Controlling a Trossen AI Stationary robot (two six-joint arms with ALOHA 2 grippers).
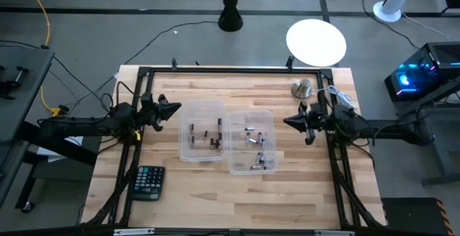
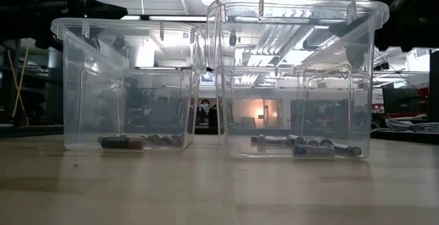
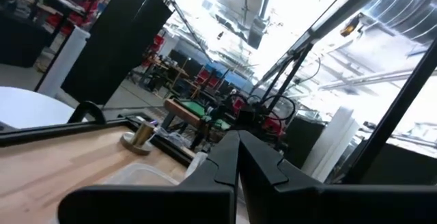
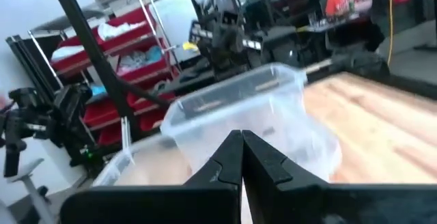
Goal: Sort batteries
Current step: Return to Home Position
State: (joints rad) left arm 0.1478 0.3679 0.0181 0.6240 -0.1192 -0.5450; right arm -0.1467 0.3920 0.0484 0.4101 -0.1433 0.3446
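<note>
A black calculator (image 1: 148, 181) lies near the table (image 1: 215, 203) front's left. Mid-table, two clear bins stand side by side: the left bin (image 1: 180, 132) holds dark batteries (image 1: 213, 141), the right bin (image 1: 274, 141) silvery batteries (image 1: 259, 151). The left gripper (image 1: 177, 109) and right gripper (image 1: 287, 121) hover just outside them, jaws clenched on nothing. Farther back sits a metal knob (image 1: 301, 88)

Two bins stand touching, side by side, mid-tabletop (image 1: 295, 193): the left bin (image 1: 188, 152) nearer the back edge, the right bin (image 1: 241, 165) nearer the front. Batteries (image 1: 213, 142) lie in both. A calculator (image 1: 148, 182) lies by the front left corner, a metal knob (image 1: 301, 88) by the back right.
</note>
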